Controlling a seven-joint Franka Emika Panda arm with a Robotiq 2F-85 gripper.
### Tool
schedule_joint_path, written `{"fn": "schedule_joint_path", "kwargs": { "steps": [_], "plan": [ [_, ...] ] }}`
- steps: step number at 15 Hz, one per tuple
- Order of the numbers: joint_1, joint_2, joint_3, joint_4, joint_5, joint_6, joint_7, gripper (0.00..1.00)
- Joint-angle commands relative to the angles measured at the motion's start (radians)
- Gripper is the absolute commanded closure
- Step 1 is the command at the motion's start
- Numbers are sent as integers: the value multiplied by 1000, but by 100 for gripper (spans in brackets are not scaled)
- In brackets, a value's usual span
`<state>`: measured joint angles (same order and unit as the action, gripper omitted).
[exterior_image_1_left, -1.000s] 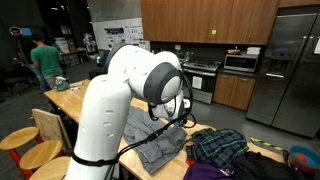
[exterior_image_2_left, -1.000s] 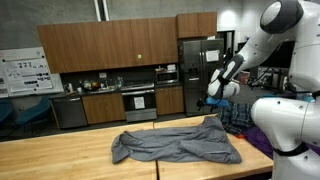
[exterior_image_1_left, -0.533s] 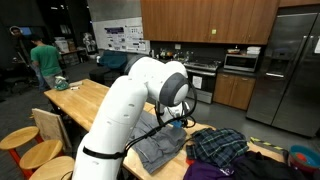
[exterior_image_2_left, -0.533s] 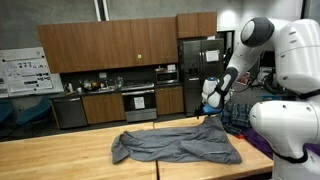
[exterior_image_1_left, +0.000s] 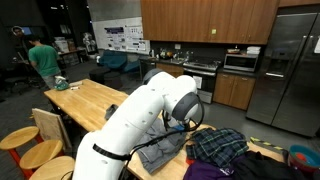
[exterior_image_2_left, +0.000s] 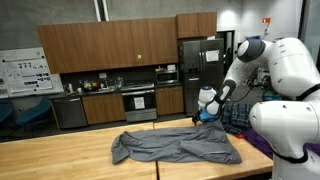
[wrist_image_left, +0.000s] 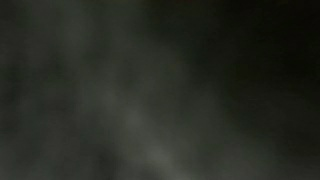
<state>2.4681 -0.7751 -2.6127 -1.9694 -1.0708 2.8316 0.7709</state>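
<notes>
pincer (exterior_image_2_left: 205, 117) released; poised at the far corner of the grey cloth (exterior_image_2_left: 175, 143)

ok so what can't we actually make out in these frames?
- Wrist view: only dark blur, nothing identifiable in it.
- Fingers: too small in an exterior view to tell whether they touch the grey cloth.
- Fingers again: in an exterior view the robot's own arm hides them completely.
- Posters on the far wall: too small to read.
</notes>
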Motion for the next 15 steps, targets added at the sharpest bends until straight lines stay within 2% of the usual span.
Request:
{"fn": "schedule_joint_path", "kwargs": {
  "steps": [1,6,9,12,15],
  "plan": [
    [-5,-62,3,74,-54,-13,40,0],
    [-27,8,4,11,-106,59,116,0],
    [-50,89,4,-54,-227,124,239,0],
    [-85,210,5,-148,-398,211,389,0],
    [-118,352,7,-278,-463,227,485,0]
  ]
}}
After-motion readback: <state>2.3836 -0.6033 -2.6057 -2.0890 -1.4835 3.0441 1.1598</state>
